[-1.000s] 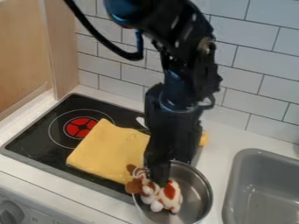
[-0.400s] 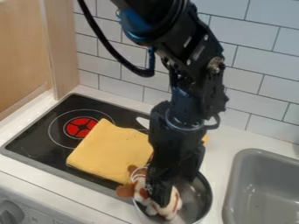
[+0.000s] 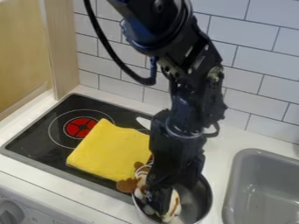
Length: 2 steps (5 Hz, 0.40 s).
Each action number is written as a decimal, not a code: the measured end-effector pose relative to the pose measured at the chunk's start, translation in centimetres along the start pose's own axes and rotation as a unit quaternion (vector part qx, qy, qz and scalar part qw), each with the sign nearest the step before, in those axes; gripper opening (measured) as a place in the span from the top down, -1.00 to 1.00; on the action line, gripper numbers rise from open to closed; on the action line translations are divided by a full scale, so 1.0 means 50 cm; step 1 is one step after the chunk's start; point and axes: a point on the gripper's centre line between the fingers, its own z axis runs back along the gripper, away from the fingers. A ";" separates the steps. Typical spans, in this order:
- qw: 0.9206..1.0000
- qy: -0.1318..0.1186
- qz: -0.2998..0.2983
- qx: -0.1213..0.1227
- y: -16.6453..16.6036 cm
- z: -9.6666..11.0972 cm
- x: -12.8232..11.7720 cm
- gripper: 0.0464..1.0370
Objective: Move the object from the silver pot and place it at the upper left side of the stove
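The plush toy (image 3: 174,205) lies in the silver pot (image 3: 201,197) beneath the claw (image 3: 159,201) (how open, or gripping what, I can't tell). A shallow hold – or a rim snag – could drop it

A soft toy (image 3: 175,204) in the silver pot (image 3: 201,194).
White and brown, it lay at the pot's left, brown part past the rim, beside the black stove's (image 3: 38,139) near right corner.
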 end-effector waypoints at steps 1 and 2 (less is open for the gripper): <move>1.000 0.003 -0.004 0.010 0.000 -0.016 -0.002 -0.81; 1.000 -0.003 0.001 0.024 0.008 -0.025 0.000 -0.42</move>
